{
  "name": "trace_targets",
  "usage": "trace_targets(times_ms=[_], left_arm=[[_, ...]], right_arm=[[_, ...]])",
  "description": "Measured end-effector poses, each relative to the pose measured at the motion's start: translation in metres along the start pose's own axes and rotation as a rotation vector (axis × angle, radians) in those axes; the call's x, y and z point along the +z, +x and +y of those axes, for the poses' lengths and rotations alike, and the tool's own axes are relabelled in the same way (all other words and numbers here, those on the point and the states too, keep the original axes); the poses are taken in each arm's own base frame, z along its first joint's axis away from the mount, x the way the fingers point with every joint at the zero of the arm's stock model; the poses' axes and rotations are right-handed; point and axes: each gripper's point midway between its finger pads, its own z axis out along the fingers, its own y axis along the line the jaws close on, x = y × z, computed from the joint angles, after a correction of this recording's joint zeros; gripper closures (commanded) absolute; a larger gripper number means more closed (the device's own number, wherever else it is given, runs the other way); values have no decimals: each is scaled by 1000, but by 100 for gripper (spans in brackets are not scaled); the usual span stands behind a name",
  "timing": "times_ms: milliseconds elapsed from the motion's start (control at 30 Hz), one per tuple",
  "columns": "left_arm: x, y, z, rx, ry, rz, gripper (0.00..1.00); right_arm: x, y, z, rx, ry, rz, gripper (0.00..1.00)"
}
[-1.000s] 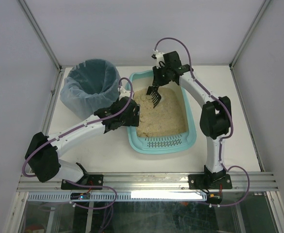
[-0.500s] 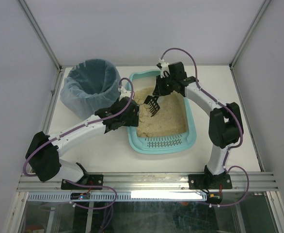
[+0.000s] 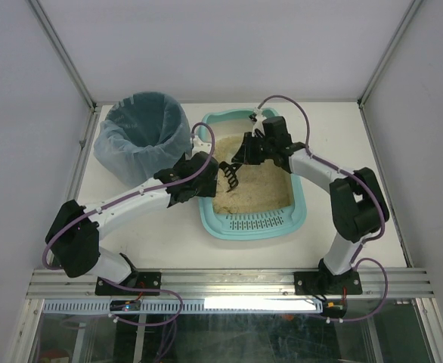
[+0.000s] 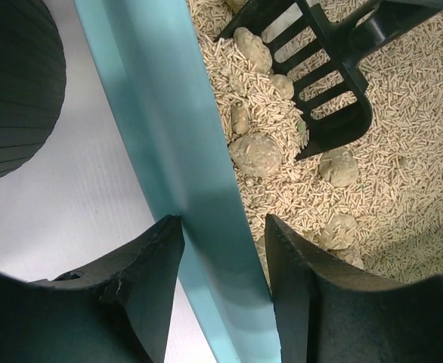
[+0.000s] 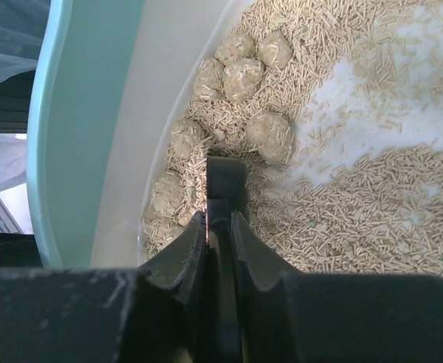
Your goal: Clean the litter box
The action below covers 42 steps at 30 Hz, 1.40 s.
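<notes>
Teal plastic litter box on the white counter in the overhead view, grate end toward the arm bases, beige litter inside. Round dark bin with a bluish bag just beside the far-left corner of the box. At the box's left rim, the left hand; over the litter, the right hand, with a black scoop angled down from it near the left wall. From the left wrist: hand partly open astride the rim, one finger outside above the counter, the other inside above the litter, a gap showing on the inner side. Scoop head just beyond, slotted, among pale clumps. From the right wrist: hand closed tight on the scoop's black handle, more clumps crowded against the curved inner wall, a bare patch of floor amid the litter farther right.
</notes>
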Motion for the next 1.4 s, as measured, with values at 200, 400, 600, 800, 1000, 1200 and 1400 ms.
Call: trace_targets(times_ms=[200,400,600,800,1000,1200,1400], left_arm=[[0,0,0,4,-1,-2,47],[-1,-3,1,14,-9,-17,25],[-16,-15,3,4,1,-61,17],[-41,-38,1,3,51,-154,16],[-63,-60,-2,40,102,-246,15],[-78,-80,-5,95,135,-325,12],[-100,-118,-16,150,170,-432,11]], right_arm=[[-7,5,2,60,31,-44,100],[-23,13,5,115,66,-70,100],[-43,23,-1,200,88,-92,100],[-63,28,-12,297,96,-139,100],[-84,26,-19,375,81,-206,100],[-109,16,-18,454,-2,-308,100],[-133,19,-32,579,-68,-414,100]])
